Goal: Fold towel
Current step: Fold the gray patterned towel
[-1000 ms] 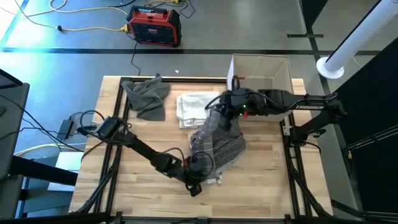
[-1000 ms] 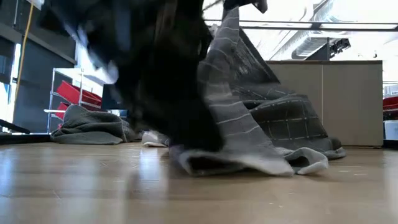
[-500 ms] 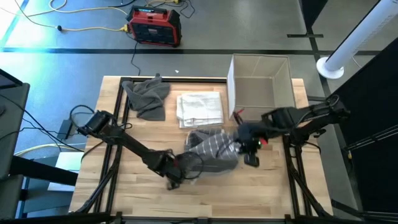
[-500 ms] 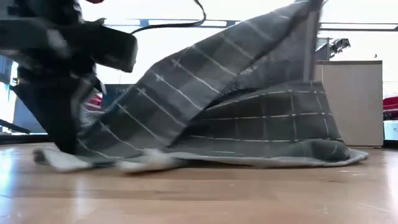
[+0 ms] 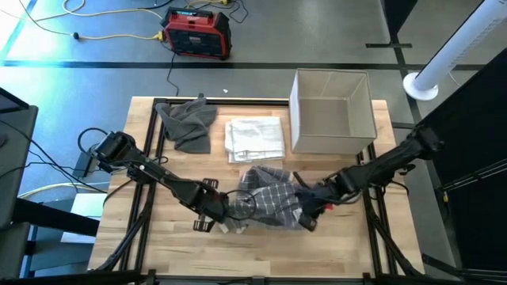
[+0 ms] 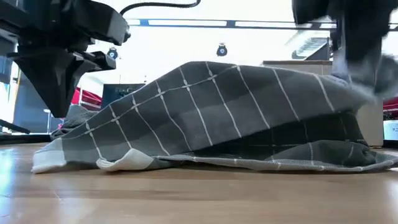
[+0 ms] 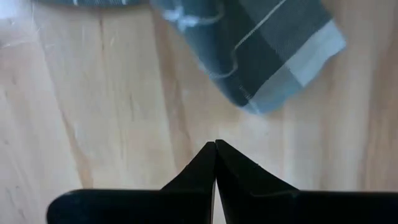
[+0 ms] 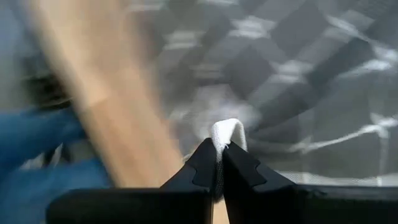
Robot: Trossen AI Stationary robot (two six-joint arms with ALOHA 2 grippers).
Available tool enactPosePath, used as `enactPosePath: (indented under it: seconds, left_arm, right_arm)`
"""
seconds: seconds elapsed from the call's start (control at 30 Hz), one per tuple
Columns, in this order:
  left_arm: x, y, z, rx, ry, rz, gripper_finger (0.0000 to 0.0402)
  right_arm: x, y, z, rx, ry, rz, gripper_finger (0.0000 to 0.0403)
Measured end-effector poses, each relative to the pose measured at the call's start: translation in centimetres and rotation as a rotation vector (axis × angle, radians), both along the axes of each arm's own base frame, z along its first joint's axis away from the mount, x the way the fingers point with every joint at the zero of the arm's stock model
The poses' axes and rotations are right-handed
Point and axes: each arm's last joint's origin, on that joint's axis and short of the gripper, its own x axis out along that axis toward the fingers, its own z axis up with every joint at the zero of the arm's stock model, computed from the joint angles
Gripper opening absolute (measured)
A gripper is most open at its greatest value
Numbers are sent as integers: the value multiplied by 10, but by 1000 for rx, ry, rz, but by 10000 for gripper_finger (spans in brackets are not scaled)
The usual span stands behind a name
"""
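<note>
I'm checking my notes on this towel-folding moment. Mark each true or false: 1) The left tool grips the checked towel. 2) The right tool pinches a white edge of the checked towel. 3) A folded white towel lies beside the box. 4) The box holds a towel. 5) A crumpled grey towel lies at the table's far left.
1) False: the left tool is shut on nothing; the checked towel lies apart from it.
2) True: the right tool pinches it.
3) True: white towel, box.
4) False: it looks empty.
5) True: grey towel.

Bare table lies open in front of the checked towel; box, folded cloth and crumpled towel crowd the far side.
</note>
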Motion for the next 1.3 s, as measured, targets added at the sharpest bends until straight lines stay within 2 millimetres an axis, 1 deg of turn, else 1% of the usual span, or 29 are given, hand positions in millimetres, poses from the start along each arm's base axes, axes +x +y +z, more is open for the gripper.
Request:
enactPosePath:
  seconds: [0.07,0.13,0.37,0.47,0.53,0.63,0.7,0.77,0.87,1.03,1.1,1.13,1.3]
  left_arm:
    - [1,0,0,1,-8,-2,0]
    - [4,-3,-1,0,-42,-1,3]
    - [18,-32,5,-201,-258,37,53]
    - [18,-45,7,-281,-309,141,92]
    - [16,-54,6,-294,-332,170,116]
    - [15,-64,-8,-255,-341,217,145]
    - [18,-66,-20,-238,-324,260,160]
    - [22,-67,-33,-222,-304,267,171]
    - [24,-67,-47,-199,-272,286,180]
    - [25,-67,-58,-157,-272,359,179]
    - [24,-67,-59,-142,-270,366,174]
    - [24,-67,-60,-139,-264,367,165]
    - [25,-59,-60,-175,-186,387,66]
  right_arm:
    - [-2,-6,-4,-10,20,-14,2]
    - [0,-9,-3,-13,8,-1,2]
    - [10,-18,10,-44,-55,93,2]
    - [13,-21,14,-59,-76,130,2]
    - [14,-22,15,-70,-85,163,2]
    - [14,-21,16,-80,-93,213,2]
    - [13,-22,16,-85,-87,236,2]
    - [11,-22,15,-95,-74,246,2]
    - [9,-23,14,-110,-47,252,2]
    - [7,-24,14,-115,-27,261,2]
    - [7,-24,14,-116,-23,261,2]
    - [7,-24,14,-115,-25,261,2]
    - [7,-24,14,-114,-29,261,2]
